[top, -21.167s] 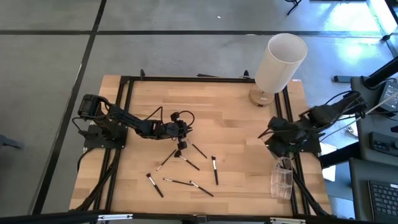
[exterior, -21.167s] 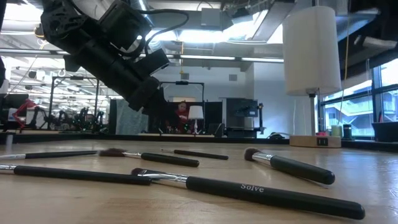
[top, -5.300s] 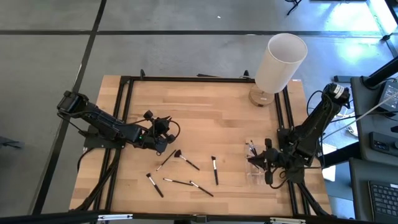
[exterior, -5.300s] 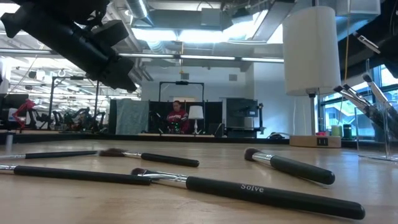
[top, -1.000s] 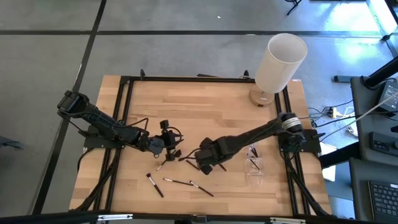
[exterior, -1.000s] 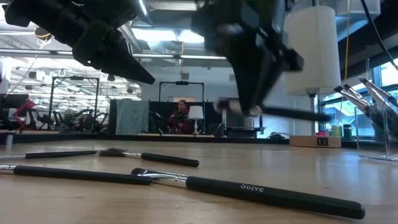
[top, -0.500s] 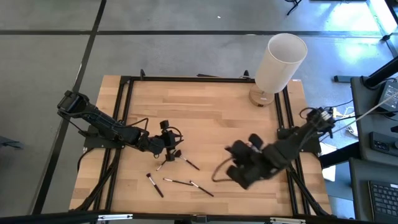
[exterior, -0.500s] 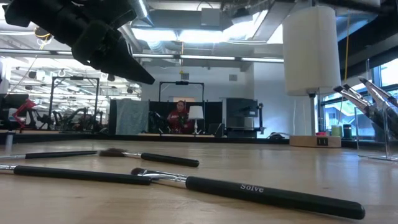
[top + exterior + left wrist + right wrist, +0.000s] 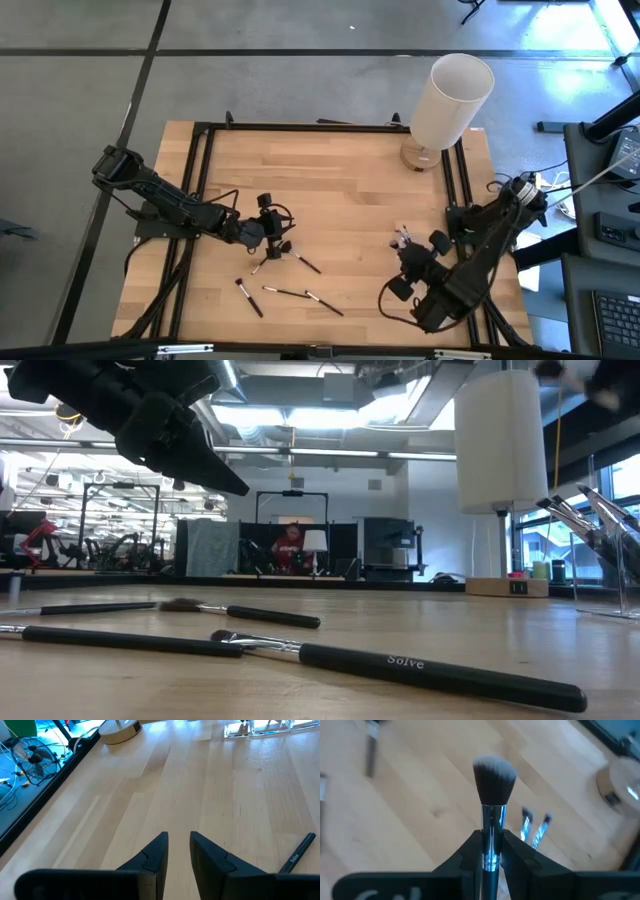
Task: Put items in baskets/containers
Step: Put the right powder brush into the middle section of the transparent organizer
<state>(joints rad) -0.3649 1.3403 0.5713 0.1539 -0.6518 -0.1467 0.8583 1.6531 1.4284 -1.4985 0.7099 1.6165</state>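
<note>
The right pincer (image 9: 491, 851) is pinching a makeup brush (image 9: 493, 790) by its shiny ferrule, bristle head pointing away from the wrist. In the high view this right pincer (image 9: 412, 280) hangs at the near right of the tabletop (image 9: 340, 170), just beside the clear box (image 9: 410, 250), from which several brush tips project. The left pincer (image 9: 178, 851) stands slightly parted with nothing between its fingers, well above the tabletop at centre left; in the high view the left pincer (image 9: 268, 232) sits just beside the remaining brushes (image 9: 290, 293), which lie scattered flat toward the near edge. Handling judgement: each brush is light, stiff along handle and ferrule, soft at the bristles, and thin enough to roll or pivot in a loose grip. Take hold across the handle or ferrule near mid-length, never on the bristles. The box looks light and could shift if struck. The white cylinder (image 9: 452, 98) stands at the far right, well apart.
</note>
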